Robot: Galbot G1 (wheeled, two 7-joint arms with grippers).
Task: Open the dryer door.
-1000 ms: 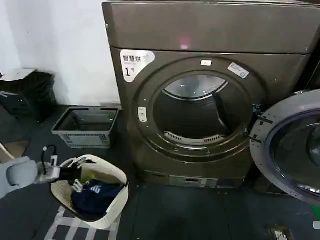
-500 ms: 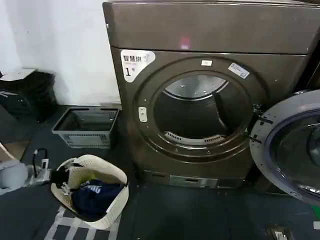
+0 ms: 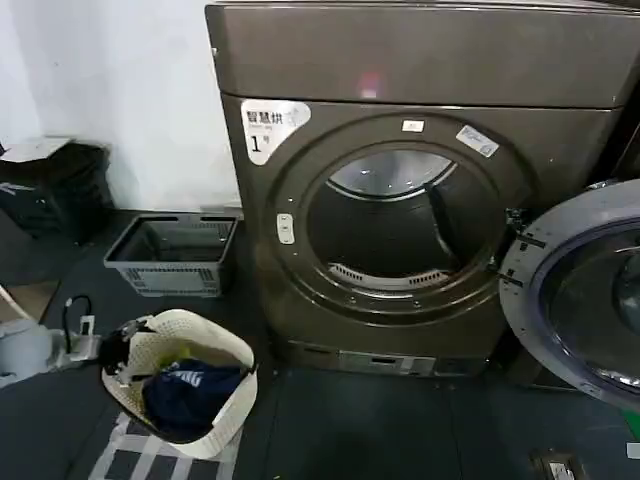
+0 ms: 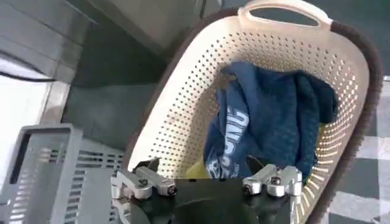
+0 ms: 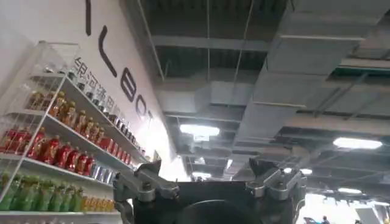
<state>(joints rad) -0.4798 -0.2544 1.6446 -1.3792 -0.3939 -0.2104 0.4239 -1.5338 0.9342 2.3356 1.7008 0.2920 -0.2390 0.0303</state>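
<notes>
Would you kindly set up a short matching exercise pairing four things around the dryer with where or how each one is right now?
Things:
1. dryer door
2. white laundry basket
3. grey crate
4. left gripper

States:
A. empty, on the floor by the wall
B. swung wide open at the dryer's right
C. holds dark blue clothing
D. at the basket's rim, jaws open

Pairs: 1-B, 2-C, 3-A, 4-D
</notes>
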